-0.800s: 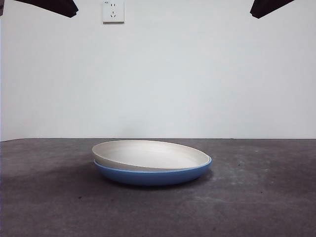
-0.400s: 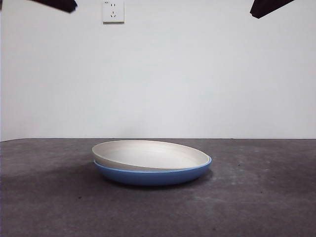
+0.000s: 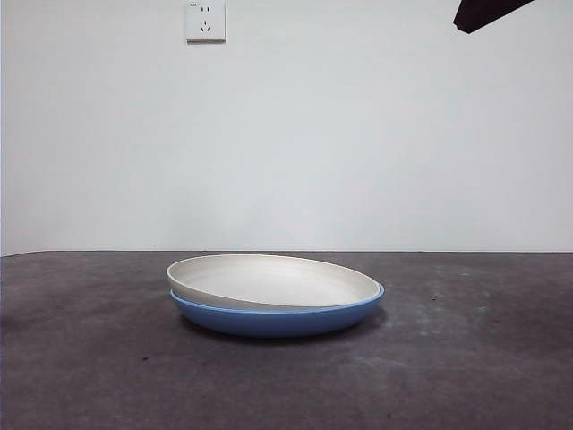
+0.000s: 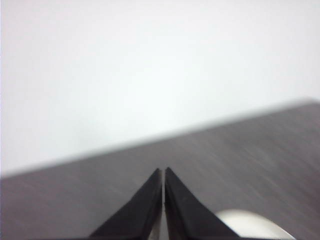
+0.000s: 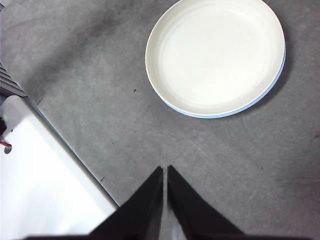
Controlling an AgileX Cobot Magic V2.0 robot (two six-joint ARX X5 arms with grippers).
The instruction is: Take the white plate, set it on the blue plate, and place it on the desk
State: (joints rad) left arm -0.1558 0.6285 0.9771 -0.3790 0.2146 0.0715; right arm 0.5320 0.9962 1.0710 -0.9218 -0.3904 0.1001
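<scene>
Right gripper (image 5: 164,172): jaws pressed together, holding nothing, raised well above the desk; in the front view it shows only as a black tip at a top corner.
Left gripper (image 4: 163,174): jaws pressed together, empty, lifted clear and pointing across the desk toward the wall.
Desk (image 3: 466,358): dark grey, mottled, under both grippers.
White plate (image 3: 269,279): nested in the blue plate, slightly tilted, one side of its rim riding higher; well ahead of the right gripper's tips, apart from them; a blurred cream edge of it (image 4: 252,225) shows just beside the left gripper's jaws.
Blue plate (image 3: 277,320): flat on the desk, beneath the white plate, only its rim and side showing.
Wall (image 3: 358,134): white, behind the desk, with a socket (image 3: 205,20) high up.
</scene>
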